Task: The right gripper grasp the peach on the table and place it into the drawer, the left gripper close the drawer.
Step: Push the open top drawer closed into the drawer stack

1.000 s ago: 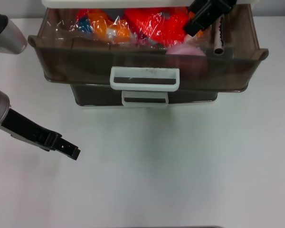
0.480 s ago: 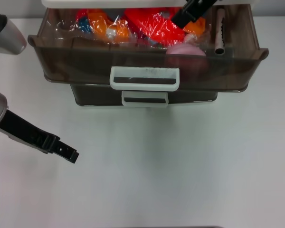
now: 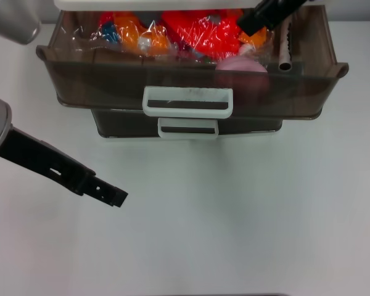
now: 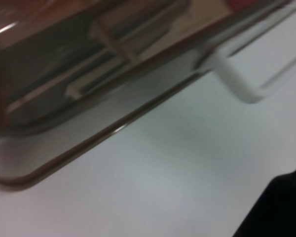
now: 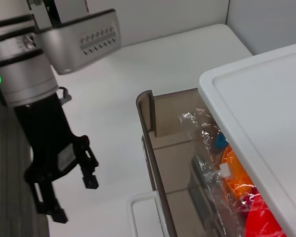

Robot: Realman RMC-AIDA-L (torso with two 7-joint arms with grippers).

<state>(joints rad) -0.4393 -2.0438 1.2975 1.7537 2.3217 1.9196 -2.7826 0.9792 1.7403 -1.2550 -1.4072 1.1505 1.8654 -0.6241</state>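
The left gripper (image 3: pixel 114 196), a long narrow black 2-finger jaw on a thick silver arm, hangs low over the plain white table (image 3: pixel 246 222). In the right wrist view (image 5: pixel 71 197) its fingers stand apart and hold nothing.

Ahead of its tip and well apart from it sits the wide translucent smoky-brown plastic drawer (image 3: pixel 98 86), pulled out, its white loop handle (image 3: pixel 188 102) facing the gripper. A second, smaller white handle (image 3: pixel 188 127) shows just below.

Beyond the handle, the pale pink round peach (image 3: pixel 242 65) lies inside the drawer, beside the red and orange items in crinkly clear wrap (image 3: pixel 172 34).

Farthest off, the right gripper (image 3: pixel 268 15), a black jaw, hangs above the drawer's rear edge; its finger state cannot be determined.

Judgement: step 1, placing, appears complete; step 2, closing, is in hand. The next move calls for the left gripper to reach the drawer front and push squarely.
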